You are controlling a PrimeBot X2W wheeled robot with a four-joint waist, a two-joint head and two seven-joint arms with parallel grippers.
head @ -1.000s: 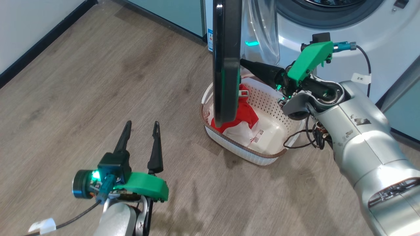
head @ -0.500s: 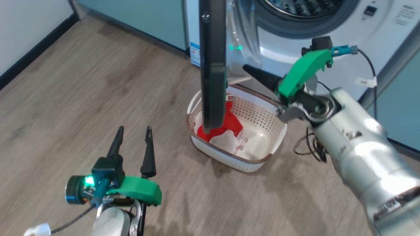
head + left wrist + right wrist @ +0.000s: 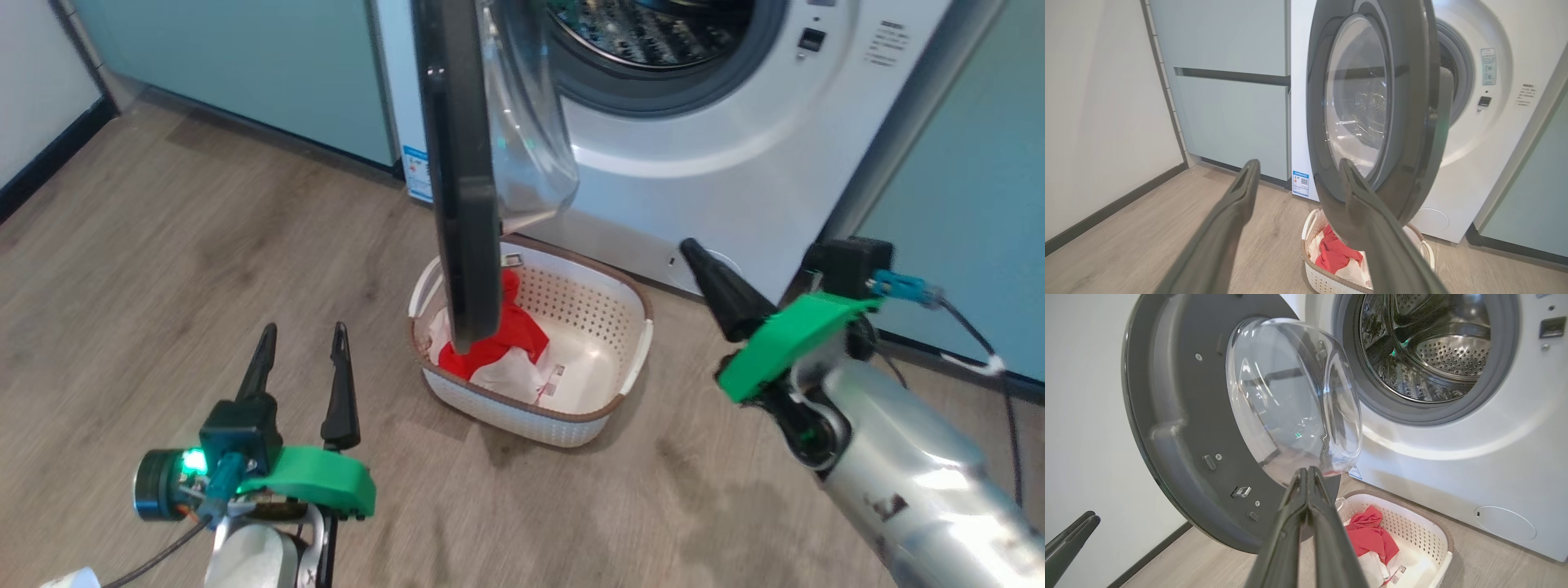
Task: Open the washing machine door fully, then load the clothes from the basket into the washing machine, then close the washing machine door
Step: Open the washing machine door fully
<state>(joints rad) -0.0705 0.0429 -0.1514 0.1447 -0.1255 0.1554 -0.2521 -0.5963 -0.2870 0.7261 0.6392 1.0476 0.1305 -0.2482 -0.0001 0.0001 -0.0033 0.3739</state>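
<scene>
The washing machine door (image 3: pixel 457 180) stands open, edge-on in the head view, its clear glass bowl (image 3: pixel 526 139) towards the white washing machine (image 3: pixel 735 163). The steel drum (image 3: pixel 1433 347) is exposed. Below the door sits the cream basket (image 3: pixel 629 294) with the red and white clothes (image 3: pixel 510 331) inside. My right gripper (image 3: pixel 688 245) is shut on nothing, right of the basket and apart from the door; its shut tips (image 3: pixel 1306 470) point at the bowl's lower edge. My left gripper (image 3: pixel 304 331) is open over the floor left of the basket, fingers (image 3: pixel 1251 171) aimed at the door's outer face (image 3: pixel 1372 110).
Pale teal cabinets (image 3: pixel 245 73) flank the machine on the left, and another teal panel (image 3: pixel 963 204) on the right. A white wall with a dark baseboard (image 3: pixel 49 155) runs along the left. A small round hatch (image 3: pixel 1504 522) sits low on the machine. A cable (image 3: pixel 971 343) trails from my right wrist.
The head camera has tilted up, shifting the whole picture. My right gripper has drawn back from the door's inner side to the right of the basket. The left gripper holds its pose.
</scene>
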